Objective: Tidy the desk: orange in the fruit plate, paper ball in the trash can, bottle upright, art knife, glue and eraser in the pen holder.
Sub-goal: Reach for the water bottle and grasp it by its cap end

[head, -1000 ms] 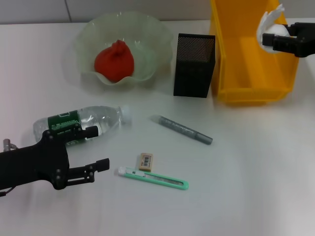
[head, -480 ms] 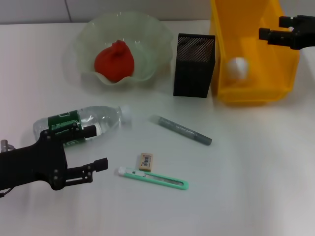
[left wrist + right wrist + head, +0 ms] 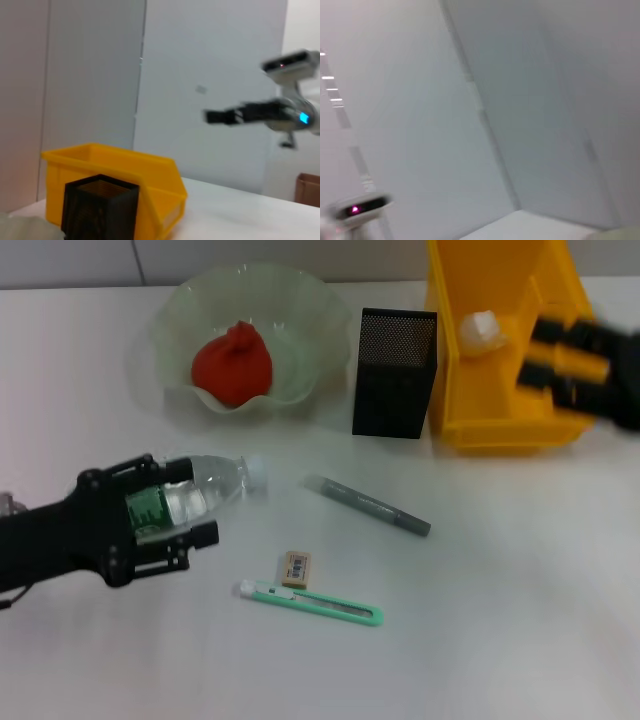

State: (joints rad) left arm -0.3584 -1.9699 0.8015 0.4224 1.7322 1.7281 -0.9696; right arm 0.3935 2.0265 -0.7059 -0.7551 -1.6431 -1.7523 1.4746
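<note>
The clear bottle (image 3: 215, 485) with a green label lies on its side at the left. My left gripper (image 3: 180, 503) is open, held level in the air above the bottle. The orange (image 3: 232, 365) rests in the pale green fruit plate (image 3: 300, 310). A white paper ball (image 3: 480, 328) lies inside the yellow trash can (image 3: 500, 430). My right gripper (image 3: 535, 352) is open and blurred over the can's right side. The grey glue stick (image 3: 375, 505), eraser (image 3: 297, 567) and green art knife (image 3: 310, 602) lie on the table. The black mesh pen holder (image 3: 393, 372) stands beside the can.
The left wrist view shows the yellow trash can (image 3: 125, 170), the pen holder (image 3: 100, 205) and the right arm (image 3: 250, 112) farther off. The right wrist view shows mostly walls, with my left arm's camera at the lower left. Bare white table lies to the right of the glue stick.
The paper ball dropped out of my right gripper into the trash can, and that gripper has moved up over the can. My left gripper moved up and now hovers above the bottle.
</note>
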